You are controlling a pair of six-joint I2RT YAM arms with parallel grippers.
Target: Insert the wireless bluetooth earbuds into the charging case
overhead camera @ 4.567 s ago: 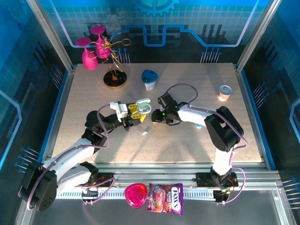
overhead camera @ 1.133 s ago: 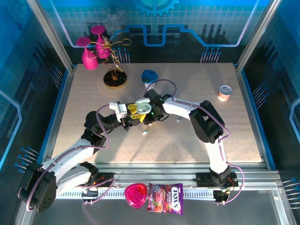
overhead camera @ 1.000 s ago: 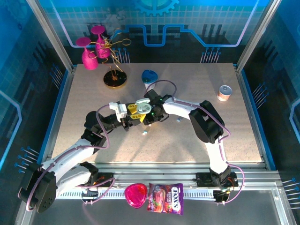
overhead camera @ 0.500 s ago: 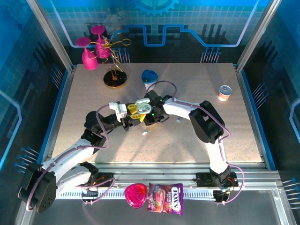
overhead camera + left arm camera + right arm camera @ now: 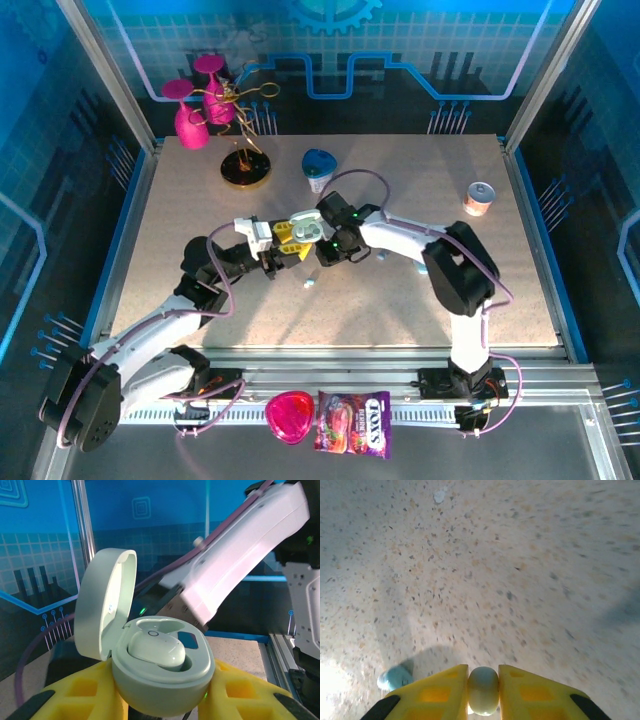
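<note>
White cup with blue heart-shaped lid (image 5: 319,168) sits far-centre on speckled beige tabletop (image 5: 190,215). Gold wire stand on round gold base (image 5: 245,170) near cup's left. Two magenta goblets (image 5: 192,120) farther left, behind stand. Small red-banded can (image 5: 480,198) well right of cup. Pink heart-shaped box (image 5: 290,416) and purple candy bag (image 5: 353,410) side by side, well nearer than cup, off tabletop.

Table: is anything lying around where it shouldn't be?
Yes. A few small blue bits lie loose on the table, near the open case held by the left pincer. The right pincer pinches an earbud.
</note>
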